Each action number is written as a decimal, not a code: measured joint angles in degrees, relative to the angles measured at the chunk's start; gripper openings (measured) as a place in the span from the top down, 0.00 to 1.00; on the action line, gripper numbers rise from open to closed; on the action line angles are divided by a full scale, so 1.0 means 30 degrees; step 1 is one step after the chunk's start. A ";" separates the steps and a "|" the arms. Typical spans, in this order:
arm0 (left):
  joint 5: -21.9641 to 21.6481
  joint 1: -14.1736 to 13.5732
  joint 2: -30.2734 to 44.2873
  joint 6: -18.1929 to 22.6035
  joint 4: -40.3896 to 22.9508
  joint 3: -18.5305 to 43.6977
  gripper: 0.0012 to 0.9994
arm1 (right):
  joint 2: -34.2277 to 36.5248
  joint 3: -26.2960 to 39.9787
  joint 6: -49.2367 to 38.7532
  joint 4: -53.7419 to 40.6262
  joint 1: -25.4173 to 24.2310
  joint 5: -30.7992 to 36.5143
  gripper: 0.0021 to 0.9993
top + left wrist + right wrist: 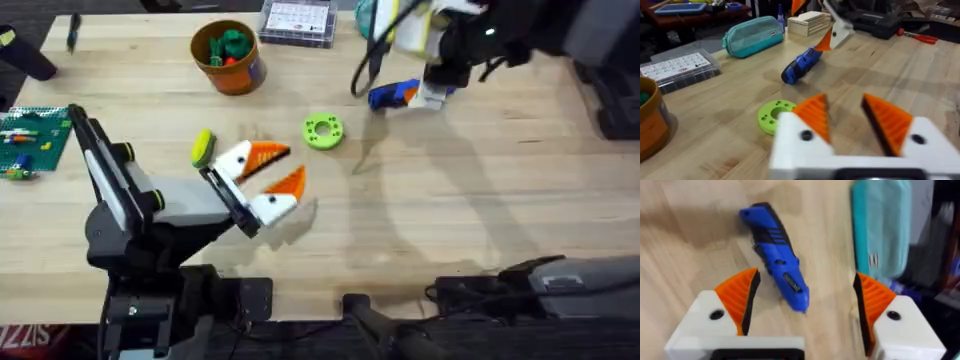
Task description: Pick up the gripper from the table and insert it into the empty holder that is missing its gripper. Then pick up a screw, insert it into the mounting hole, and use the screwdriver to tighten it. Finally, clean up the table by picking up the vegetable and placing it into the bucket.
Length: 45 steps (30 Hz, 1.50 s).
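Overhead: right end effector hovering over the blue screwdriver at the far right of the tabletop; left end effector spread open and empty left of centre, near the yellow-green vegetable, with the bucket farther off.

Left wrist: orange pads wide apart, gripping nothing.

Right wrist: fingers wide open either side of the screwdriver, not touching. Apparently the screwdriver has just been put down; next, move away and leave it on the table.

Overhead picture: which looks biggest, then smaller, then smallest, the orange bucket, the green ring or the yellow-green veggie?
1. The bucket looks biggest.
2. The green ring comes next.
3. The vegetable looks smallest, though the left gripper close by may hide part of it, so it and the ring are near enough to be unsure.
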 joint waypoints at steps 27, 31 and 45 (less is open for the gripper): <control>-0.6529 0.0000 0.0693 -0.3921 -0.9818 0.5753 0.01 | -1.1550 0.0000 1.8607 -0.2929 -0.5615 0.0954 0.01; -0.8158 0.0000 0.2973 -0.4051 -1.3002 1.0004 0.01 | -1.1484 -0.0007 1.9067 -0.3548 -0.6065 0.0951 0.01; -1.3774 0.0000 1.5545 -0.2996 -2.1273 2.2192 0.01 | -1.1492 -0.0007 1.9295 -0.3775 -0.6076 0.0947 0.01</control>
